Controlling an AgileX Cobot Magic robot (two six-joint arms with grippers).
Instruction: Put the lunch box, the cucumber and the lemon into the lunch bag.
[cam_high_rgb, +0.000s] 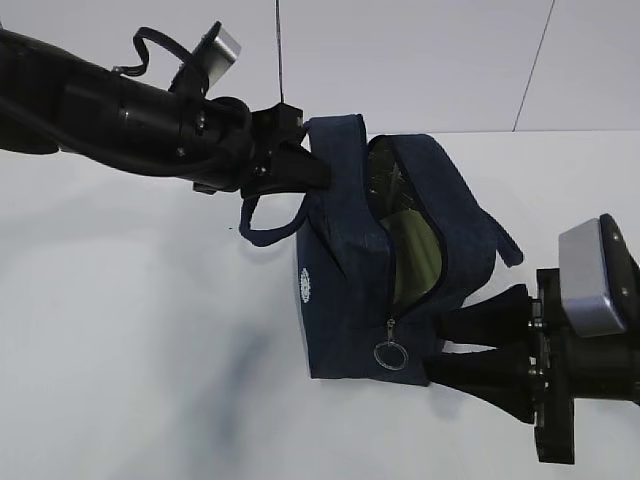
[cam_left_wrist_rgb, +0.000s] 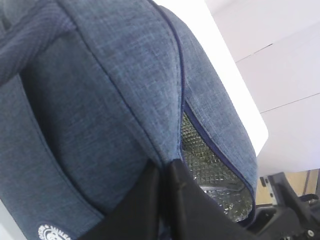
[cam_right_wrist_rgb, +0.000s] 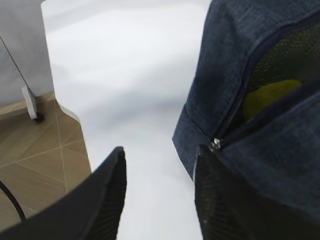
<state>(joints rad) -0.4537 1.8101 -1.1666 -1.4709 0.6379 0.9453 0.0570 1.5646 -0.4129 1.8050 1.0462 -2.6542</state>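
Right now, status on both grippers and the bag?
Left gripper shut on lunch bag fabric. Right gripper open beside bag's zipper end, holding nothing. Zipper open; something yellow-green inside. Nothing blocking.

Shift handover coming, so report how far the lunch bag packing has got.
Looks done: something pale green and something yellow sit inside the lunch bag; nothing lies loose on the visible table. In hand: the left gripper pinches the bag's rim; the right gripper stands open beside it. Left: the cucumber can't be confirmed.

Inside the lunch bag (cam_high_rgb: 400, 260) only a yellow-green patch (cam_right_wrist_rgb: 272, 95) was seen; what it was could not be told.
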